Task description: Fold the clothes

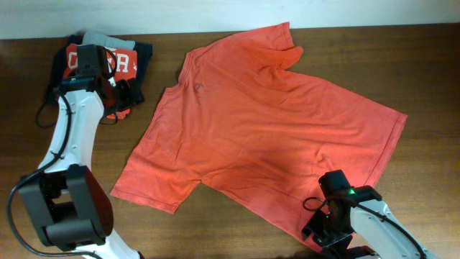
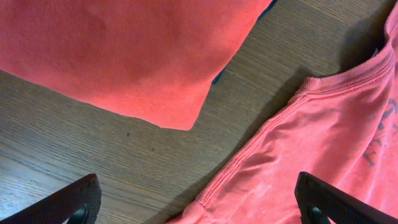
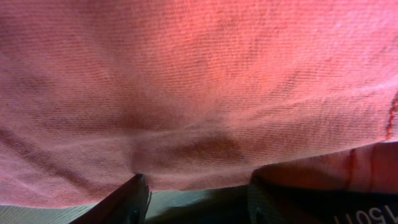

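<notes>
The clothes, a coral-red T-shirt [image 1: 273,122], lie spread flat across the middle of the table, with a small dark logo [image 1: 198,88] near the collar. My right gripper [image 1: 321,217] is at the shirt's near hem. In the right wrist view its jaws [image 3: 196,194] stand apart, the hem [image 3: 199,124] lies across the fingertips, and no cloth is pinched between them. My left gripper [image 1: 126,97] hovers wide open at the back left, just left of the collar. In the left wrist view a stitched coral edge with dark print [image 2: 336,130] lies between its fingers [image 2: 196,196].
A pile of other garments [image 1: 126,61], red with white letters, grey and navy, sits at the back left under the left arm. One red corner of it [image 2: 124,56] shows in the left wrist view. Bare wooden table [image 1: 431,65] surrounds the shirt.
</notes>
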`<state>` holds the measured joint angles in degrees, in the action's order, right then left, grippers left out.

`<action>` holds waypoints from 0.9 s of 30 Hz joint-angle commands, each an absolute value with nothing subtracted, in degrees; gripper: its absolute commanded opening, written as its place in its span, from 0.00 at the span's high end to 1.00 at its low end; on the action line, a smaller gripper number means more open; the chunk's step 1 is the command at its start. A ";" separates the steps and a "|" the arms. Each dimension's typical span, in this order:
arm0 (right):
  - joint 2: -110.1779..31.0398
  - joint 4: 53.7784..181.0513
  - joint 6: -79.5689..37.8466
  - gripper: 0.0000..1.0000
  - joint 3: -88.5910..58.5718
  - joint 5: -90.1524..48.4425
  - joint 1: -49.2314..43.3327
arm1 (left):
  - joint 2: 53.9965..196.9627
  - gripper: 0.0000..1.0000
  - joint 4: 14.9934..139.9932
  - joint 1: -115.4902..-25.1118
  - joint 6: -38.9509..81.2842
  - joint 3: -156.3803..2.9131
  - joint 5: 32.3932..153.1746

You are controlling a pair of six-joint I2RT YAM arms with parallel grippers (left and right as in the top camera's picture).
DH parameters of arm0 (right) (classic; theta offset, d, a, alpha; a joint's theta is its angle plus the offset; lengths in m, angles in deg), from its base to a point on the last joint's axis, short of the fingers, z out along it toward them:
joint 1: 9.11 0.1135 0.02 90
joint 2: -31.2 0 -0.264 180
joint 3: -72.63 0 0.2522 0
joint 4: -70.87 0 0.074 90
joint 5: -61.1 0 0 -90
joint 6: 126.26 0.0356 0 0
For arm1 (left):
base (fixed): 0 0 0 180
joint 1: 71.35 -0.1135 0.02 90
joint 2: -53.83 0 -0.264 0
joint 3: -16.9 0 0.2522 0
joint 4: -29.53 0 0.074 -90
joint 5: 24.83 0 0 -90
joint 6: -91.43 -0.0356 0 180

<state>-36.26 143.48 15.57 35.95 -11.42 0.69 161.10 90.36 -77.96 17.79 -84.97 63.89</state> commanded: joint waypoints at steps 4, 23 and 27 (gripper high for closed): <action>-36.45 145.42 18.77 0.43 35.01 -12.21 1.00 | 161.97 0.01 89.33 -78.11 18.55 -84.95 64.13; -48.37 134.45 13.04 0.56 34.92 -8.91 -3.97 | 162.63 0.01 88.72 -78.18 18.55 -84.95 64.54; -51.43 134.74 10.79 0.91 33.39 -8.74 -3.99 | 162.63 0.01 88.78 -78.18 18.55 -84.95 64.54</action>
